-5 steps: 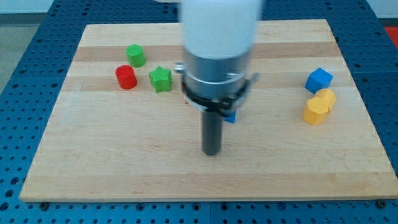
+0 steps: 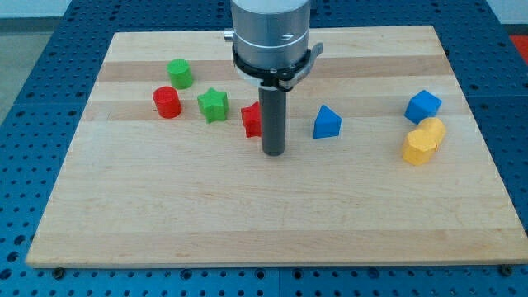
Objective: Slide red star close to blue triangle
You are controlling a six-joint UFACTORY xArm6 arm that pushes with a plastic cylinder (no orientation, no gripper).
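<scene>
The red star lies near the board's middle, partly hidden behind my rod. The blue triangle stands to its right, with a gap about one block wide between them. My tip rests on the board just below and to the right of the red star, close against it, and to the left of the blue triangle.
A green star, a red cylinder and a green cylinder sit at the left of the wooden board. A blue cube and two yellow blocks sit at the right.
My rod has moved up the view and a little left, uncovering the red star and the blue triangle. The blocks at the left and right have not moved.
</scene>
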